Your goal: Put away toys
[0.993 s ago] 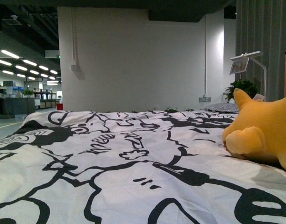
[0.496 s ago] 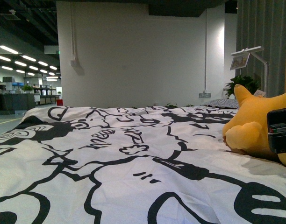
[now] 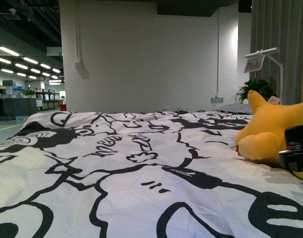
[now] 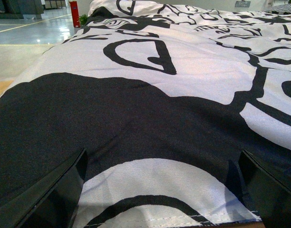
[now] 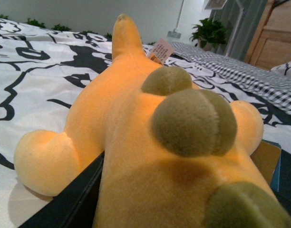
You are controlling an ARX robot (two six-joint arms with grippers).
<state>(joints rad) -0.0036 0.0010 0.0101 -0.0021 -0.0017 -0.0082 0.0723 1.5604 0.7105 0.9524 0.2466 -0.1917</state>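
The toy, an orange-yellow plush animal (image 3: pixel 268 133), lies on the bed at the right edge of the front view, one pointed ear up. My right gripper (image 3: pixel 296 149) is just in front of it there. In the right wrist view the plush (image 5: pixel 136 133) fills the picture, with olive-brown bumps and a paper tag. Its body lies between the jaws of my open right gripper (image 5: pixel 179 204), whose dark finger (image 5: pixel 69 204) runs along its side. My left gripper (image 4: pixel 164 199) is open over the sheet's near hem with nothing between its fingers (image 4: pixel 60 199).
A white bedsheet with black cartoon print (image 3: pixel 141 163) covers the bed. A checked pillow (image 5: pixel 240 71), a potted plant (image 3: pixel 258 90), a desk lamp (image 3: pixel 263 55) and a wooden cabinet (image 5: pixel 274 42) stand behind the plush. Shiny floor (image 4: pixel 22 42) lies past the bed's left side.
My right gripper has come into the front view at the right edge, in front of the plush, and has then dropped a little. The plush has not moved.
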